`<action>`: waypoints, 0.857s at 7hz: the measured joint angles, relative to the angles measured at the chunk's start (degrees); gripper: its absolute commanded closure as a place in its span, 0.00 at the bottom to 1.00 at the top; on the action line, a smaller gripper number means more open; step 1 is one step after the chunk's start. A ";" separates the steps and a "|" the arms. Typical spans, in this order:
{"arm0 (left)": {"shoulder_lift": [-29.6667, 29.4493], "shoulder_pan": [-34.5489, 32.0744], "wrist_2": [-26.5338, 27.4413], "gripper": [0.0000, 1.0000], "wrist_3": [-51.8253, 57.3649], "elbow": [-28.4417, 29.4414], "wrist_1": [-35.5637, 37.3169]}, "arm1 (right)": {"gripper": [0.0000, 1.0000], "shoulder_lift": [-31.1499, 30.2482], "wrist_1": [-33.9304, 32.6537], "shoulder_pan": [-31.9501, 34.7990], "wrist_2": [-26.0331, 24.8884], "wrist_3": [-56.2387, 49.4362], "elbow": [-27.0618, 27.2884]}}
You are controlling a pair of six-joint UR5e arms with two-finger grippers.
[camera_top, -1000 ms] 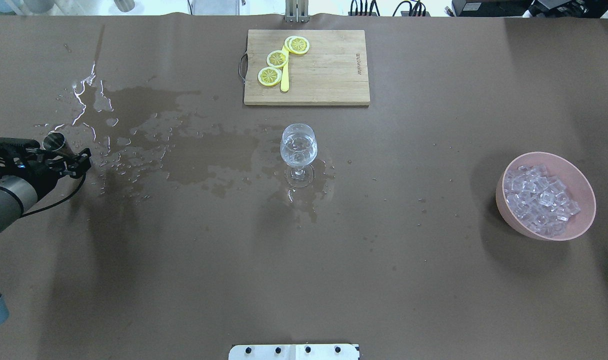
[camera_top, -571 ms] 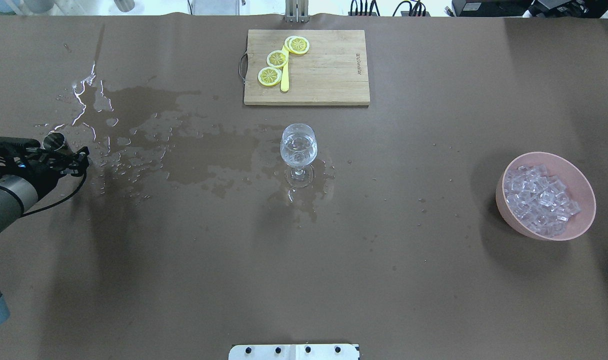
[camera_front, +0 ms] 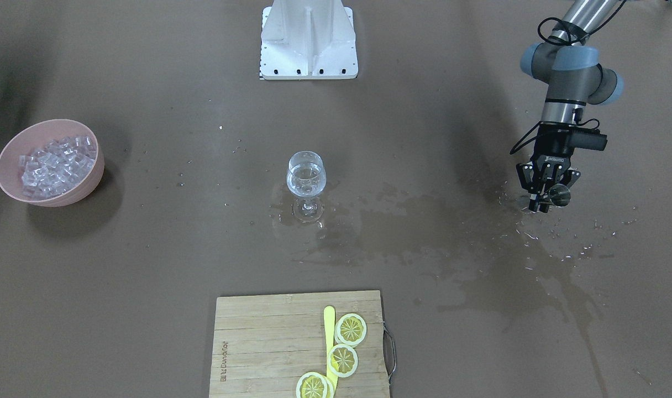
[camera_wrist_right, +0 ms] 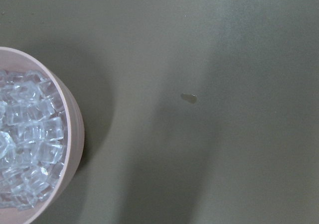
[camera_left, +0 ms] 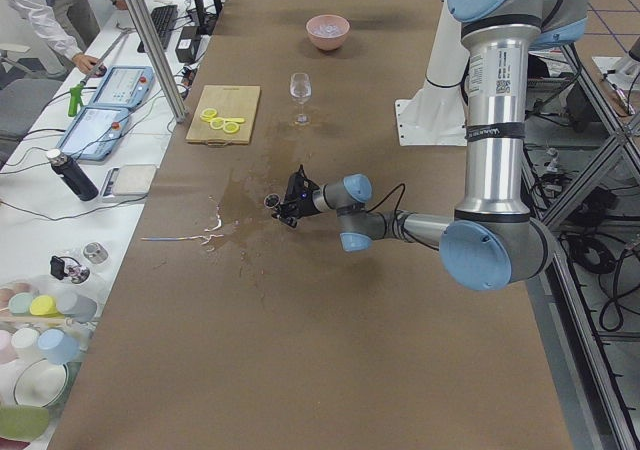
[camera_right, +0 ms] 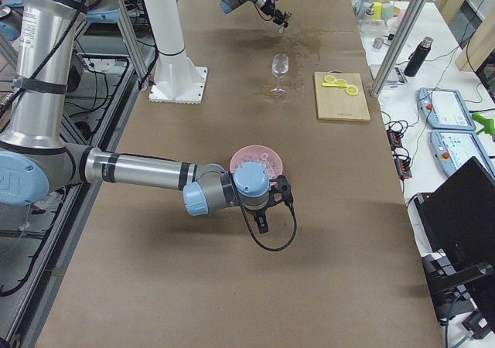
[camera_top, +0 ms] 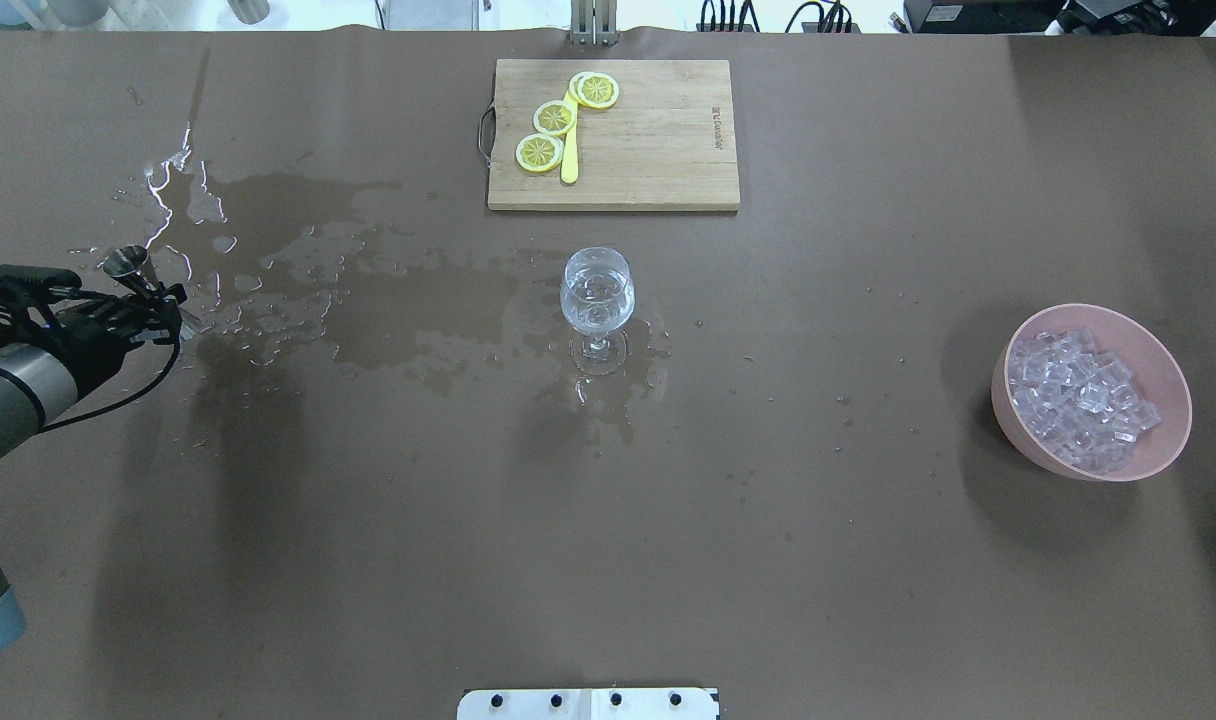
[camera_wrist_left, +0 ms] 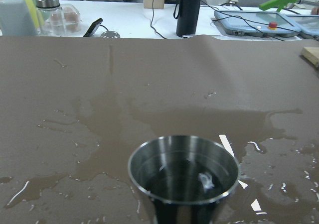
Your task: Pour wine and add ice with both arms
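Jigger [camera_top: 128, 264] just swung back upright by the left edge, left fingers [camera_front: 536, 192] still clamped on it: pour looks done, wine [camera_top: 597, 300] in the glass [camera_top: 598, 346] mid-worktop, ice [camera_top: 1083, 400] untouched in the bowl [camera_top: 1048, 458] near the right edge, right fingers [camera_right: 263, 223] apart or together, can't tell.

The brown-covered table [camera_top: 608, 560] carries a wooden cutting board [camera_top: 648, 150] at the middle of its far edge and a white base plate [camera_top: 588, 703] at the near edge. A wine glass [camera_top: 597, 300] stands upright near the centre. It sits at the right end of a broad wet patch [camera_top: 388, 310] (darker brown, with shining droplets towards the left), and a pink bowl [camera_top: 1171, 395] sits well apart on the right.
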 measured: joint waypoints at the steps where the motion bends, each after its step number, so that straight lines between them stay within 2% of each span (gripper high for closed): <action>1: -0.88 -0.06 -0.43 1.00 0.18 -1.08 -0.06 | 0.00 0.09 0.00 -0.01 -0.02 0.02 -0.03; 3: -3.29 -0.51 -2.26 1.00 0.54 -1.92 -0.01 | 0.00 0.60 0.00 -0.06 -0.54 0.02 -0.17; 6: -3.81 -1.55 -3.77 1.00 4.83 -2.66 -0.12 | 0.00 1.19 -0.08 0.00 -1.33 0.06 -0.24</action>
